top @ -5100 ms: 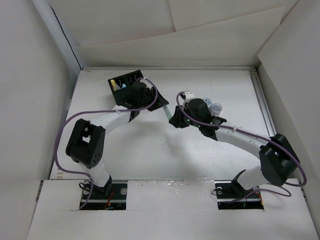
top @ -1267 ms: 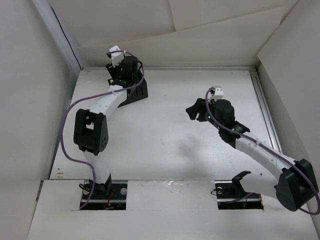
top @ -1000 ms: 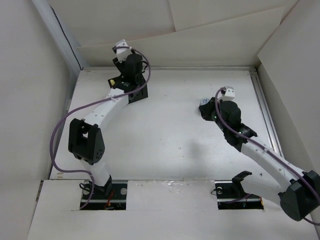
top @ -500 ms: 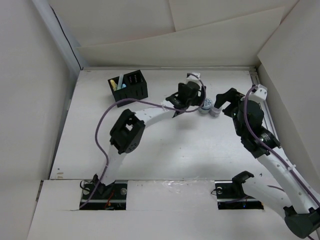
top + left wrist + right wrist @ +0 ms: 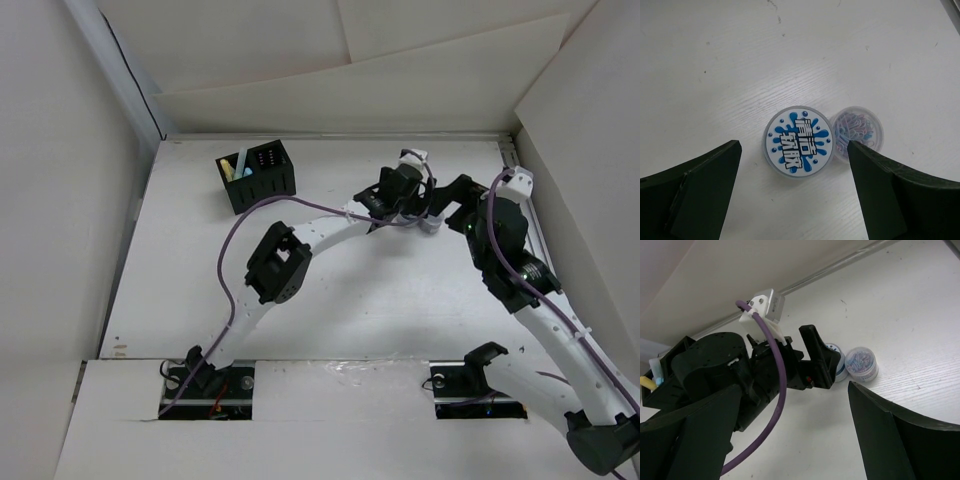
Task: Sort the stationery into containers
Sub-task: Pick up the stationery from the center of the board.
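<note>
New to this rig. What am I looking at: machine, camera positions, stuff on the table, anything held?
Two robot arms are bolted at the near edge of a table. The top view looks down from above and behind them. The other two come from a camera on each wrist; the dark wedges at their bottom corners are that arm's own fingers. On the table: a black organiser box with yellow and light blue sticks in it, a round tub with a blue splash label and, right beside it, a clear tub of paper clips. The left tool hangs open over the labelled tub; the right tool is open too, facing the left arm. Nothing is held.
</note>
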Controlling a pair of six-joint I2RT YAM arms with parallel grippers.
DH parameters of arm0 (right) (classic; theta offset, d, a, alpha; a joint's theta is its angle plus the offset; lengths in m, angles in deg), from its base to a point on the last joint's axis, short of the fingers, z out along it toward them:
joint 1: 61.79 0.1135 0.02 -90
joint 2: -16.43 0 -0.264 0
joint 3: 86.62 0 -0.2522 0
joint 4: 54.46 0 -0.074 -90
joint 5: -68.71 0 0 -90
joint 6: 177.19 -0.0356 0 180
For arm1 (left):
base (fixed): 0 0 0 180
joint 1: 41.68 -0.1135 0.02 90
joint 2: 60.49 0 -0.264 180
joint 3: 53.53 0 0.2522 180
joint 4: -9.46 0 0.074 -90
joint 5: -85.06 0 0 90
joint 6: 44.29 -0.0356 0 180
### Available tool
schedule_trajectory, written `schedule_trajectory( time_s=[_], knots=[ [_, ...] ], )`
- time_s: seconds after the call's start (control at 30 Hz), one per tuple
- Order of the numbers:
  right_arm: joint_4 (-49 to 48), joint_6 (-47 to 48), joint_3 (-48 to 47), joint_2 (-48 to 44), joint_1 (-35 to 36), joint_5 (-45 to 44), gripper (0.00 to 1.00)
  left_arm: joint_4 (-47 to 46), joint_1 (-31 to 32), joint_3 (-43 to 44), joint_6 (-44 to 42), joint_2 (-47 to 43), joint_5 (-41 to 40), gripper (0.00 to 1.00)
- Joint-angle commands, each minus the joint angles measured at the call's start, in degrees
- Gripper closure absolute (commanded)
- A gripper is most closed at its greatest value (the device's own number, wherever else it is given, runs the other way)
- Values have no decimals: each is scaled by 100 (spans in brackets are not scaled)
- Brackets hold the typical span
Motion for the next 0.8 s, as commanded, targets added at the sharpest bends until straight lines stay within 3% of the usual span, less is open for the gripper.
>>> schedule_trajectory(
  time_s=[0.0,0.3,0.47,0.57,0.67,0.77],
  knots=[
    [-215,149,-36,-90,-40,234,6,208,6,437,-110,301,-123,14],
    [-339,202,130,-90,-93,524,6,313,6,974,-224,671,-123,24],
    [-400,255,183,-90,-93,586,6,313,6,878,-224,672,-369,64],
    [-400,255,184,-90,-93,586,6,191,6,562,-224,488,-492,70],
    [-400,307,236,-90,-93,586,6,121,6,98,-224,180,-887,85],
    [-400,308,236,-143,-93,586,5,-247,6,-753,-224,-487,-1151,88]
  ],
)
